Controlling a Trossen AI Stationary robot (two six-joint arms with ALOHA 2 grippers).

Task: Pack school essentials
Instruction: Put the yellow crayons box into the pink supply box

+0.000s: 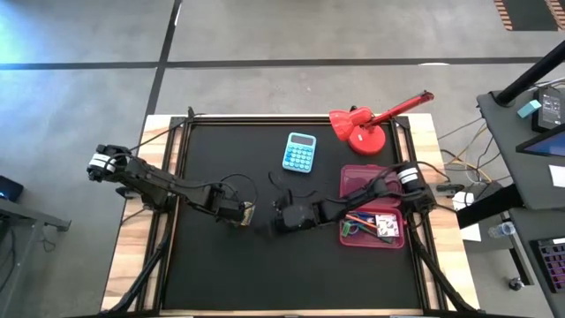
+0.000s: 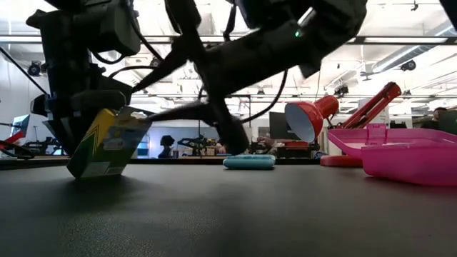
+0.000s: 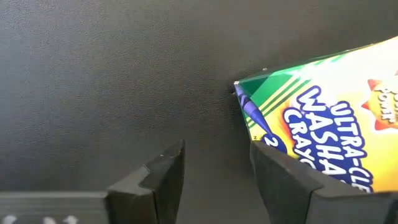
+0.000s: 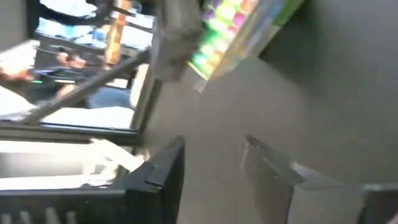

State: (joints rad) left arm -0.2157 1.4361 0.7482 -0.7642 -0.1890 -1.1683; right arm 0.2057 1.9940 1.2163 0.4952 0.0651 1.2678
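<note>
A small yellow-green crayon box (image 2: pixel 107 148) stands tilted on the black mat near the table's middle, and also shows in the left wrist view (image 3: pixel 323 118). My left gripper (image 1: pixel 244 215) is open right beside it, and the box lies outside its fingers (image 3: pixel 214 177). My right gripper (image 1: pixel 281 217) is open just to the right of the box, which shows blurred ahead of its fingers (image 4: pixel 239 25). An open pink case (image 1: pixel 372 208) near the right edge holds pencils, pens and a white patterned card. My left gripper has nothing between its fingers. The outer side of one finger (image 3: pixel 292 180) lies against the crayon box's printed face near a corner (image 3: pixel 270 134). The box leans tilted, with its lower edge (image 2: pixel 89 173) on the mat.
A light-blue calculator (image 1: pixel 300 152) lies toward the far edge. The red desk lamp (image 1: pixel 364 129) stands at the far right corner. The pink case's raised lid (image 2: pixel 357 139) is behind its tray. Bare mat lies along the near side (image 1: pixel 291 274).
</note>
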